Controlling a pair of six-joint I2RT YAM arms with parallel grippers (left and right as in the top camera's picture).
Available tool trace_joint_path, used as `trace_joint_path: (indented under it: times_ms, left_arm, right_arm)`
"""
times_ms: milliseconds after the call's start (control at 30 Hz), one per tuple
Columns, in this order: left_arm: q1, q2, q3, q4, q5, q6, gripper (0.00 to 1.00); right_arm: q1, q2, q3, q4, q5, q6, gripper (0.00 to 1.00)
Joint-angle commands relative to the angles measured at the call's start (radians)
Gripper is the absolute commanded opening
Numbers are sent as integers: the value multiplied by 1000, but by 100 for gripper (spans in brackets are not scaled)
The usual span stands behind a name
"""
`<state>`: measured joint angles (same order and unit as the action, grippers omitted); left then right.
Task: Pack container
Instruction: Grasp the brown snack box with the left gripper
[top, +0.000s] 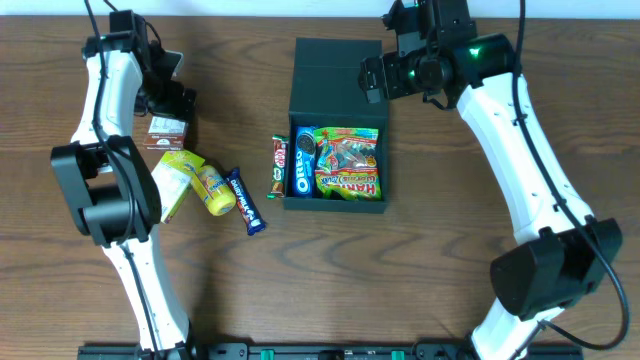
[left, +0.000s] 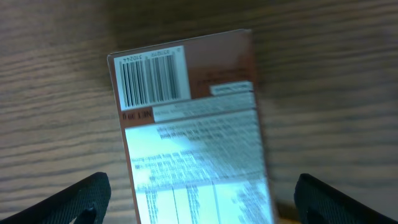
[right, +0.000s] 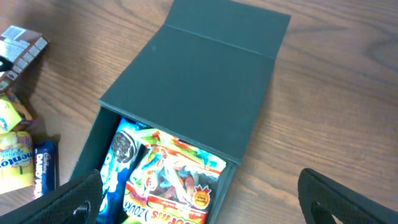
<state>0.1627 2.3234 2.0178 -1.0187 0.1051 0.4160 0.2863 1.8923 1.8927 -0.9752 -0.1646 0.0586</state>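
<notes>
The dark teal container (top: 335, 200) lies open in the middle of the table, its flap lid (top: 335, 72) folded back. A blue Oreo pack (top: 303, 160) and a colourful Haribo bag (top: 348, 165) lie inside it. My right gripper (top: 378, 78) hovers open over the lid's right side; its wrist view shows the lid (right: 205, 74) and the Haribo bag (right: 174, 180) between the spread fingers (right: 339, 199). My left gripper (top: 172, 100) hangs open over a brown carton (top: 167, 132). In the left wrist view the carton (left: 186, 118) lies between the fingers (left: 74, 202), untouched.
A KitKat bar (top: 279, 165) lies against the container's left wall. Yellow snack packs (top: 195, 180) and a blue chocolate bar (top: 246, 200) lie left of it, near the left arm. The right arm (top: 520, 170) spans the right side.
</notes>
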Motion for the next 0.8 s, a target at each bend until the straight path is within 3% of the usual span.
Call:
trace_joint_path:
  times_ms: [0,333,767]
  left_arm:
    - [8,6,19,2,-35,-32,95]
    - [8,39,19,-3,-34,-103,95]
    - [7,90,19,-21,-34,-103,96]
  right_arm:
    - [-3,8,-2,-11,-8,-13,99]
    - [-3,8,-2,-12,-8,1,99]
    - [-3,8,-2,-9,-8,8,99]
